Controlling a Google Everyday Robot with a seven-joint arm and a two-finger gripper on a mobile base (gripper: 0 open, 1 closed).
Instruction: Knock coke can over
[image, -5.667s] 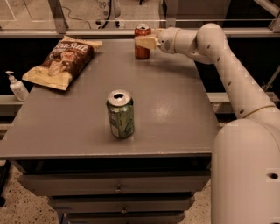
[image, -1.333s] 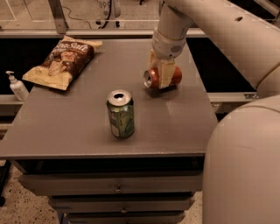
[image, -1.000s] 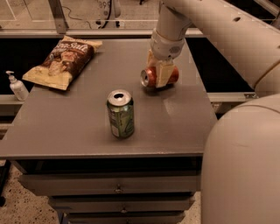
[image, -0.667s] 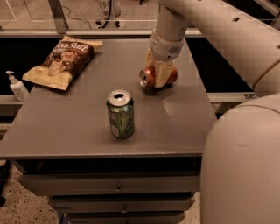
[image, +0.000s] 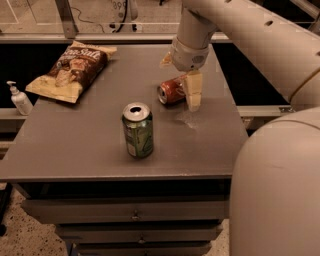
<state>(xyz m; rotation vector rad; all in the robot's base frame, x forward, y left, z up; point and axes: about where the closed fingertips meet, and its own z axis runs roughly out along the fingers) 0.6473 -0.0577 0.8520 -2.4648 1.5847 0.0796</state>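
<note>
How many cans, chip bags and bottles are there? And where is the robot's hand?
Cans: 2, the green can standing, the coke can lying down.
Chip bag: 1.
Pump bottle: 1.
Total: 4.
The gripper hangs beside the coke can.

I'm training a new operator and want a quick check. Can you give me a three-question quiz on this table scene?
1. True or false: the coke can lies on its side.
2. Which stands upright? A) chip bag B) green can C) coke can
3. Which object is the tool closest to?
Key: 1 true; 2 B; 3 the coke can, which the tool hangs right beside.
</note>
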